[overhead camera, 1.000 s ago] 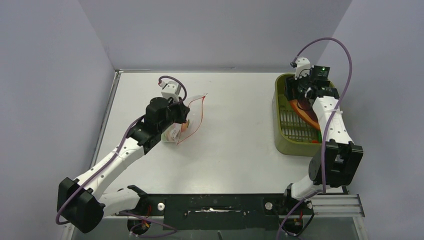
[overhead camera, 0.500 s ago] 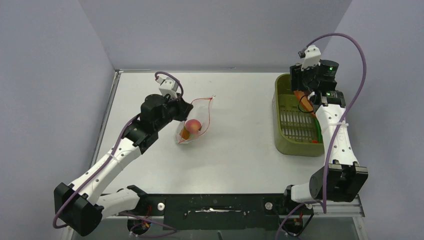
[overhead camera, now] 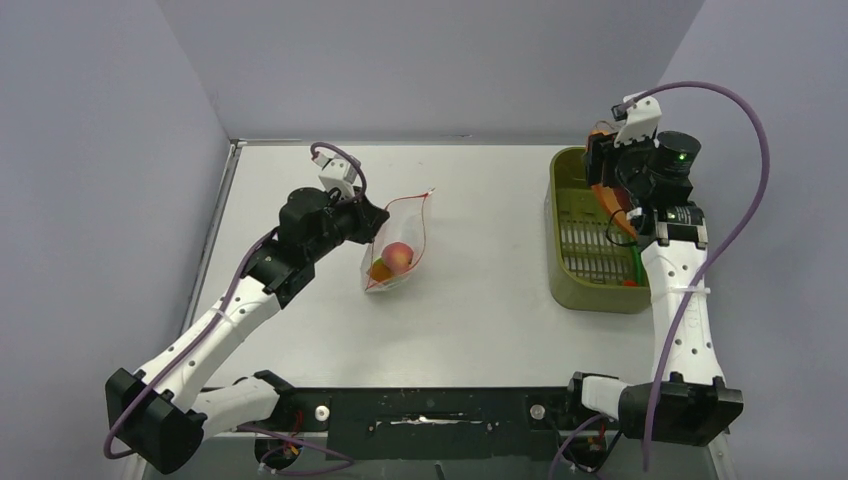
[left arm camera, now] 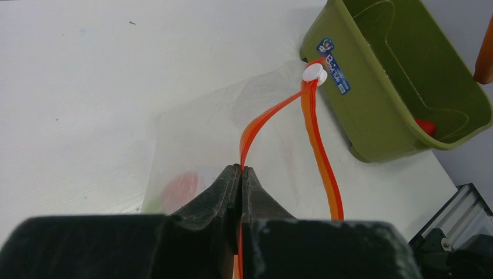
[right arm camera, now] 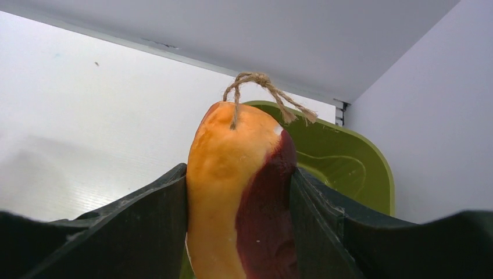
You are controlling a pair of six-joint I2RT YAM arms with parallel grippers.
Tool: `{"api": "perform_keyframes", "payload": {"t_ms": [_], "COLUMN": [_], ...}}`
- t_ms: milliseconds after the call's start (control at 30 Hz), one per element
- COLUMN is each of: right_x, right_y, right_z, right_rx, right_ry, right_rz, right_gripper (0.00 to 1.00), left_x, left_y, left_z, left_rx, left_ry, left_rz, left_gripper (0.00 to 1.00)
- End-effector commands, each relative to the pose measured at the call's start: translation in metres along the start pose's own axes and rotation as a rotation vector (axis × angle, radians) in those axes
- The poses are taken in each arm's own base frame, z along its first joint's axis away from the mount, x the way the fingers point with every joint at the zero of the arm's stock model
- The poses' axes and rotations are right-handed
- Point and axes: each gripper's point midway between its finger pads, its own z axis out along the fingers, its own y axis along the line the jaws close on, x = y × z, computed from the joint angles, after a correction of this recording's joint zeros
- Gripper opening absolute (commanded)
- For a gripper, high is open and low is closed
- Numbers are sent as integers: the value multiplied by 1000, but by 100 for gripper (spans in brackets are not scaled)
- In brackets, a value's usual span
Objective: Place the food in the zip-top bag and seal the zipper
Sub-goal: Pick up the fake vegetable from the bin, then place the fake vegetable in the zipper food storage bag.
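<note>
Zip-top bag [overhead camera: 405, 235] pinched by left hand [left arm camera: 241, 172]; right hand [right arm camera: 239, 180] grips orange-red food [right arm camera: 224, 163].

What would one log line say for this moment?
left gripper: shut on zipper | right gripper: holds food over tub | bag: open, fruit inside

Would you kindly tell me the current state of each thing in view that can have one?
Clear crinkly plastic zip-top bag: mouth open, pink-red ball fruit inside.
Red-orange zipper strip: unsealed, sides parted.
Left hand: shut on one zipper side.
Right hand: shut on orange-and-maroon toy food with twine loop.
Olive-green plastic tub: upright, red bit inside.
</note>
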Motion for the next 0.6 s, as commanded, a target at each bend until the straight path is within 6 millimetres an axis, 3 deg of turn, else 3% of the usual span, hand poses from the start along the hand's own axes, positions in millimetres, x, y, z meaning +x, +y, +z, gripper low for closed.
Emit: {"api": "perform_keyframes", "payload": {"t_ms": [0,333,567], "right_x": [-75,-139,-171], "right_y": [22,109,156], "right_z": [-38,-82,-121], "right_rx": [-94,-422,-643], "right_ry": [-250,-511,-689], "right_rz": [9,103,226], "right_gripper": [55,55,54], "left_x": [-36,-44,-44], "left_y": [-31,-39,-62], "left_z": [-6,-4,-1], "left_rx": [111,131,223], "left_ry": [-59,-54,3], "left_rz": [-16,-75,-185], "left_gripper": [0,0,0]}}
